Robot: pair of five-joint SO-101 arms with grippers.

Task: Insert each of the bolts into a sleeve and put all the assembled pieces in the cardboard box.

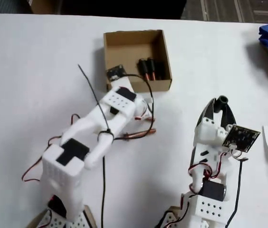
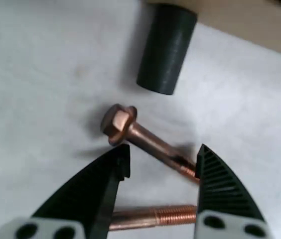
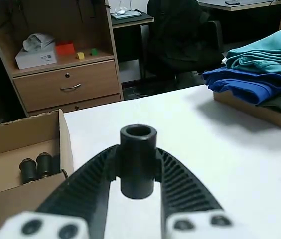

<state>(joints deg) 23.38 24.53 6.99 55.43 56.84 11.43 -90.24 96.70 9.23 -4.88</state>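
So the left claw [image 2: 164,149] hangs wide open over the white table [image 2: 41,74], a copper hex-head bolt [image 2: 130,127] lying slantwise at its tips, while the right claw [image 3: 138,152] clamps an upright black cylindrical sleeve [image 3: 138,137].

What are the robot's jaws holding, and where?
The right gripper holds a black sleeve upright, pinched around its middle. The left gripper holds nothing; its jaws stand open over a bolt.

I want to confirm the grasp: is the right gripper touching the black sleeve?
Touching. The right wrist view shows the right gripper closed on the black sleeve, fingers against both sides.
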